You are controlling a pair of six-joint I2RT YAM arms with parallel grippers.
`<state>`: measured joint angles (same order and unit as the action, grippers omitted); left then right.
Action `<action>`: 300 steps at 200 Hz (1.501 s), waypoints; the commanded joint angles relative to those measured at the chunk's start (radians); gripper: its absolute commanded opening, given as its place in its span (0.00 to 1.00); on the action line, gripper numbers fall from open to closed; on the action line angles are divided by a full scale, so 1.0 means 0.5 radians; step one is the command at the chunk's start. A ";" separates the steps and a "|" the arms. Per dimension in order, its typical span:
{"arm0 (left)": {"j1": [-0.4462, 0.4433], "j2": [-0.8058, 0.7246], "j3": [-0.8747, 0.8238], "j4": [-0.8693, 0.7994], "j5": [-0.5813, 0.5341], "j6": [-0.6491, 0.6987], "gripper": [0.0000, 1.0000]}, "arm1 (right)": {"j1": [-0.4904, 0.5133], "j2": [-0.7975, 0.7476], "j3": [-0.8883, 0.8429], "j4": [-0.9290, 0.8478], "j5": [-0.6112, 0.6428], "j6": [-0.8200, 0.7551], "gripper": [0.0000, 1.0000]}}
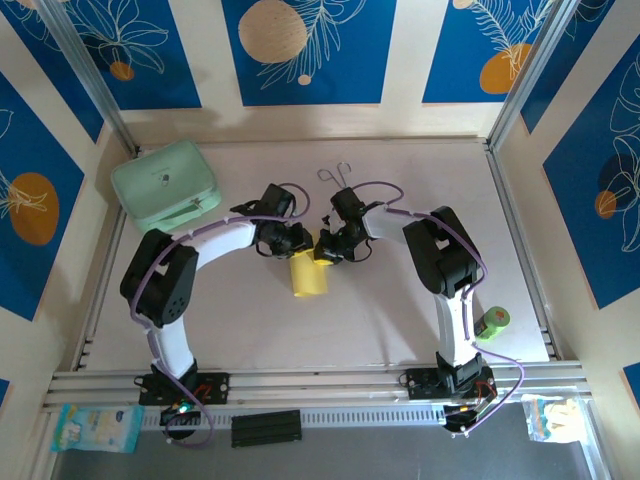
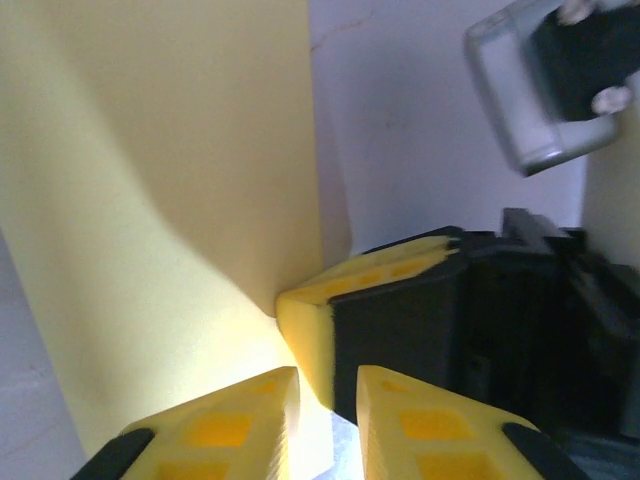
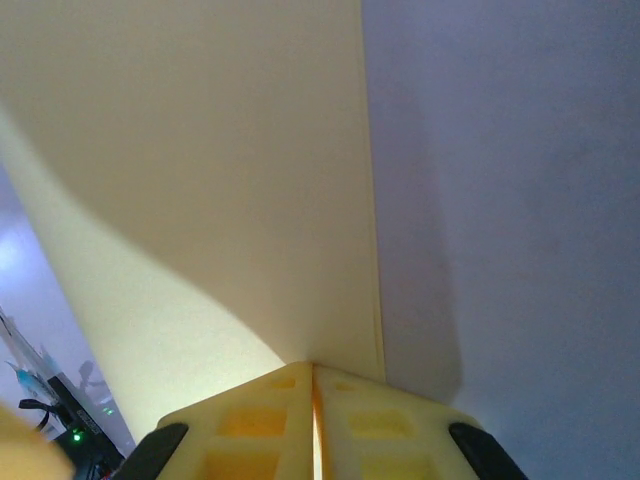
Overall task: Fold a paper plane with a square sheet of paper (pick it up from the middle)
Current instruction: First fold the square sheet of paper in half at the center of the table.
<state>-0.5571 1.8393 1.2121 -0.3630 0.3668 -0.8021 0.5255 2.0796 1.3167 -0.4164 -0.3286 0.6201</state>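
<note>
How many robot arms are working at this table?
2. The left arm rises from the near-left base, the right arm from the near-right base; left hand and right hand meet at the yellow paper. None looks hidden.

The square sheet of paper point(image 1: 309, 275) is plain yellow. The left gripper point(image 2: 328, 425) and right gripper point(image 3: 313, 425) are yellow with black corners. The left arm point(image 1: 172, 340) and right arm point(image 1: 452, 325) are white and black, with purple cables point(image 1: 205, 230). The case point(image 1: 166, 183) is mint green and the roll point(image 1: 494, 321) bright green. The wall panels point(image 1: 305, 45) are blue with white leaf outlines and orange and tan discs.

Sheet point(image 1: 308, 275) centre of table point(image 1: 400, 310); case point(image 1: 166, 184) behind-left.
</note>
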 commanded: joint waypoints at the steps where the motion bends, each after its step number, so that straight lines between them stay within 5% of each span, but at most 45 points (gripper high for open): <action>1: -0.010 0.051 -0.057 -0.015 0.037 0.056 0.21 | 0.007 0.209 -0.081 -0.224 0.366 -0.008 0.11; 111: 0.064 0.080 -0.432 0.294 0.006 0.197 0.17 | 0.011 0.296 -0.040 -0.361 0.605 -0.164 0.10; 179: 0.197 -0.165 -0.897 0.613 0.142 0.171 0.17 | 0.015 0.349 -0.003 -0.413 0.715 -0.256 0.10; 232: 0.167 -0.441 -0.780 0.575 0.196 0.074 0.18 | 0.017 0.356 0.019 -0.422 0.713 -0.259 0.10; 300: 0.077 -0.149 -0.688 0.827 0.260 -0.187 0.14 | 0.018 0.376 0.028 -0.426 0.673 -0.220 0.09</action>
<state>-0.5003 1.7046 0.8501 0.0277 0.4648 -0.8471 0.5423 2.1181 1.4010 -0.5365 -0.2630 0.5049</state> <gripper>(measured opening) 0.147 0.096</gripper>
